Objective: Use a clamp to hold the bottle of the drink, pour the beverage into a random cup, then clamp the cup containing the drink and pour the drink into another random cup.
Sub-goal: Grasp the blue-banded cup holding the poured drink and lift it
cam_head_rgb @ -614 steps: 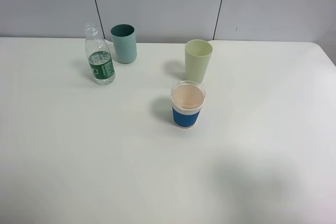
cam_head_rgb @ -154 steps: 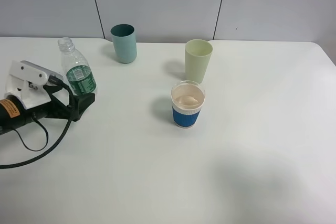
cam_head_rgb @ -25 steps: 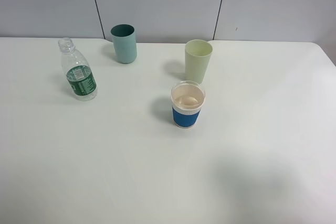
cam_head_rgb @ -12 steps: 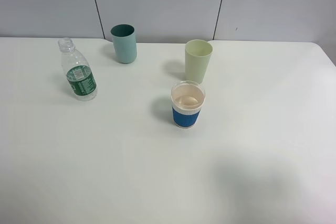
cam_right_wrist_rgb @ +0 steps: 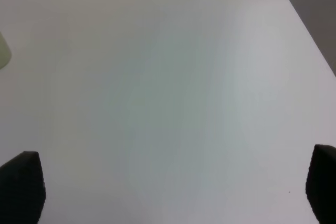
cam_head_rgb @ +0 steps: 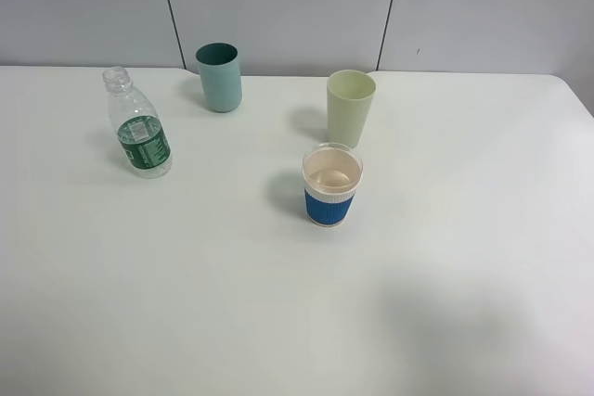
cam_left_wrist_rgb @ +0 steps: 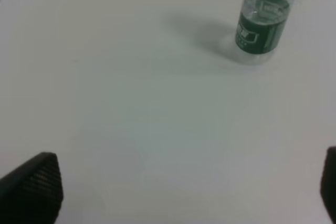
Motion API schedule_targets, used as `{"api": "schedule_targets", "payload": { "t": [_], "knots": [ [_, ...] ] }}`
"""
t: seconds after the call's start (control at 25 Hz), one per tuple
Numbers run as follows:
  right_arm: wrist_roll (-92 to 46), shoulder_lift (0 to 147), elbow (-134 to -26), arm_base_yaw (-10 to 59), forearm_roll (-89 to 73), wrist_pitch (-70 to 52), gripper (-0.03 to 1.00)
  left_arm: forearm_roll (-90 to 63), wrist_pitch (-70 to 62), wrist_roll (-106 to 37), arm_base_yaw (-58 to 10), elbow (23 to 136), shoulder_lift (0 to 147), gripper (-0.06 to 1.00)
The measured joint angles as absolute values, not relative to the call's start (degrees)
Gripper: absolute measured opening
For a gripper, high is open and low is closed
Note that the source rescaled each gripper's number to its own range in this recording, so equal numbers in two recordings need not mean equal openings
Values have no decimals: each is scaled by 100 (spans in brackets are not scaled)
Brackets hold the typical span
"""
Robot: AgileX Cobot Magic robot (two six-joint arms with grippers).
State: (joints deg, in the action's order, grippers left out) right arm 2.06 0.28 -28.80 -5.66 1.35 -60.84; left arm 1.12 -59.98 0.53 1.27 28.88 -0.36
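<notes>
Clear glossy plastic bottle (cam_head_rgb: 137,127); ribbed blue cup sleeve (cam_head_rgb: 330,206); matt table (cam_head_rgb: 186,285).

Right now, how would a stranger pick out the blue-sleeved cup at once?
On the white table, look near the middle, just in front of the pale green tumbler. The cup there is the shortest of three, and only it has a white rim and a ribbed blue sleeve.
</notes>
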Motion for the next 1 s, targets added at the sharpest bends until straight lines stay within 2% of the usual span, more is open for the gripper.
{"api": "schedule_targets", "payload": {
  "t": [0.16,0.68,1.0],
  "knots": [
    [0,597,-2960,-566,143,-5859,100,112,-5998,53,127,2888,-36,100],
    [-577,3013,-2991,-566,161,-3023,100,112,-5998,53,127,2888,-36,100],
    [-590,4543,-2991,-542,161,-1775,100,112,-5998,53,127,2888,-36,100]
  ]
}}
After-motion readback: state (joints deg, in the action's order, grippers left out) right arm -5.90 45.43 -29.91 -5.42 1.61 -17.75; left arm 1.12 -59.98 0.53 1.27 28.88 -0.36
